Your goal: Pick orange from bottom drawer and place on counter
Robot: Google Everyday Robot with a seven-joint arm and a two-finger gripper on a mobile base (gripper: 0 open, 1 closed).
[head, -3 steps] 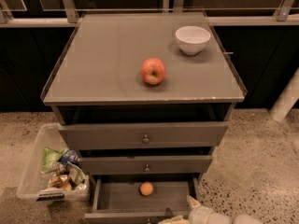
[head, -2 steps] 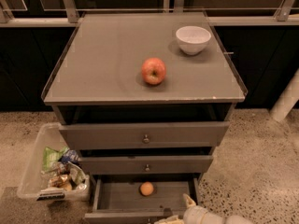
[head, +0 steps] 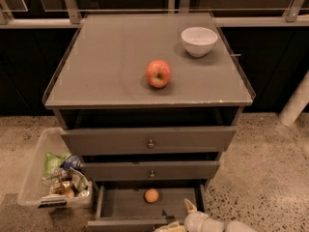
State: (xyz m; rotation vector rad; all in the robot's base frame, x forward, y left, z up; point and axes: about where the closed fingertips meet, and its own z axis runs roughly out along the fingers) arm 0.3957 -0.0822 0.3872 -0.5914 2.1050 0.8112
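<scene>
The orange sits on the floor of the bottom drawer, which is pulled open. It lies about midway across the drawer, with bare drawer floor all round it and nothing touching it. Being round, it has no long axis, so to my eye the approach need not be lined up any special way.

From the claw the orange lies to the left and further back, toward the cabinet. The claw hangs at the drawer's front right corner, near the orange but clear of it and holding nothing. Most of it is cut off below, and it is spread wide open. I judge the coming reach to be a short one: leftward, inward over the drawer's front edge, then down onto the fruit. The right-hand wall of the drawer sits just beside the claw and could catch it.

Well above the claw, past the two closed upper drawers, is the counter. A red-and-yellow apple rests near its middle and a white bowl toward its far right corner. Far to the claw's left, on the floor beside the cabinet, stands a clear bin of packets.
</scene>
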